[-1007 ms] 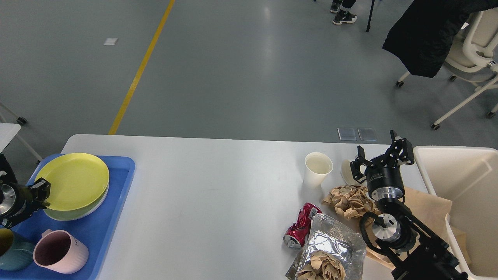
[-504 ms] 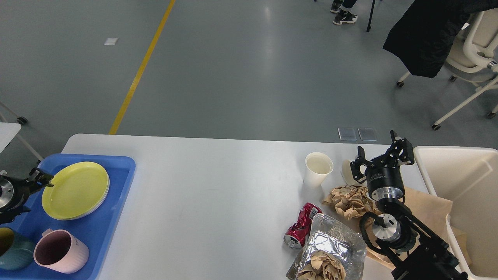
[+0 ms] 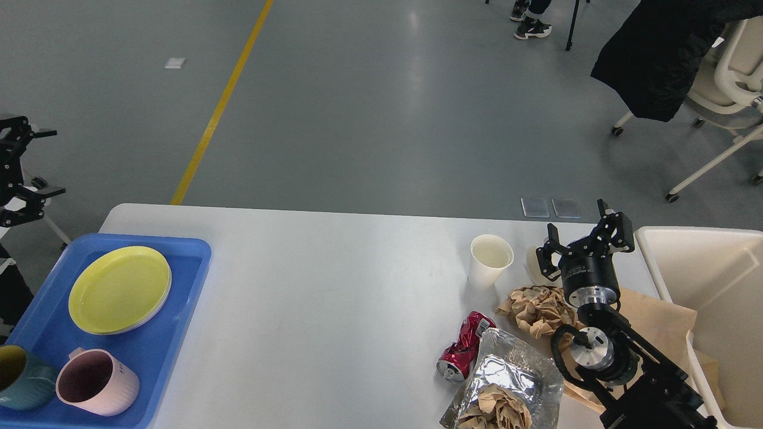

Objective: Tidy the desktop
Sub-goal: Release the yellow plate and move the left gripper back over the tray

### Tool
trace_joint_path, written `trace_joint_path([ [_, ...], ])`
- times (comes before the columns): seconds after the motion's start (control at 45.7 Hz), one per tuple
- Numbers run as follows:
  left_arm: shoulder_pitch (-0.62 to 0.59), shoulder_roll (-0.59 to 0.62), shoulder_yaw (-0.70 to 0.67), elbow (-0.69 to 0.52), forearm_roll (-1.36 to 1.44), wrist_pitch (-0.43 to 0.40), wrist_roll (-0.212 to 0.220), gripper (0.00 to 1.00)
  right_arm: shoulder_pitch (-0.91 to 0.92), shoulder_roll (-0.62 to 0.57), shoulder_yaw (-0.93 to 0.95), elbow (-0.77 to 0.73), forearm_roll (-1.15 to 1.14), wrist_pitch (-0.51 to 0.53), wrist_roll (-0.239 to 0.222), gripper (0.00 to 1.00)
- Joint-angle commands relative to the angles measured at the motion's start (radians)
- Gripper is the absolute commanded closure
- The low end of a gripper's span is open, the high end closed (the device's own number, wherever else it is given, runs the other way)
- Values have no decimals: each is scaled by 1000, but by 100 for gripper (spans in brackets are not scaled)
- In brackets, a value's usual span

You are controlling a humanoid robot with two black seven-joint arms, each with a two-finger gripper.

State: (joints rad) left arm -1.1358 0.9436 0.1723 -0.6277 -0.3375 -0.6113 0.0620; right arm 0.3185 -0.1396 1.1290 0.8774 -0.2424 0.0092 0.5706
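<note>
Tabletop (image 3: 334,280) fills the lower view, rigid and fixed; you take hold of its clutter near the right edge, light and crushable: paper cup (image 3: 490,261), crumpled brown paper (image 3: 536,307), dented red can (image 3: 462,354). Right pincer (image 3: 585,244) hovers empty with fingers apart; left pincer (image 3: 21,164), beyond the left edge, also spread. Foil bag (image 3: 506,390) is cut off by the frame.

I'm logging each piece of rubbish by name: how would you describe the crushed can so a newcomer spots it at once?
Start at the white desktop and go to the heap of rubbish near its right end, beside the cream bin. The can lies on its side at the heap's left edge, against the foil bag. It is the only red thing there.
</note>
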Motion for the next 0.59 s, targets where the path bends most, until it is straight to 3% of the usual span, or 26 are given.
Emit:
trace_joint_path([
  [0.0, 128, -5, -313, 0, 0, -94, -10, 4, -1, 0, 0, 0, 0, 0, 0, 0],
  [0.109, 203, -78, -486, 3, 0, -88, -36, 4, -1, 0, 0, 0, -1, 0, 0, 0],
  [0.263, 243, -183, -603, 3, -8, -27, -76, 4, 1, 0, 0, 0, 0, 0, 0, 0],
  [0.46, 384, -330, -873, -4, 0, 176, -82, 4, 1, 0, 0, 2, 0, 0, 0, 0],
  [0.569, 493, -385, -1019, -67, 2, 205, -90, 4, 1, 0, 0, 2, 0, 0, 0, 0],
])
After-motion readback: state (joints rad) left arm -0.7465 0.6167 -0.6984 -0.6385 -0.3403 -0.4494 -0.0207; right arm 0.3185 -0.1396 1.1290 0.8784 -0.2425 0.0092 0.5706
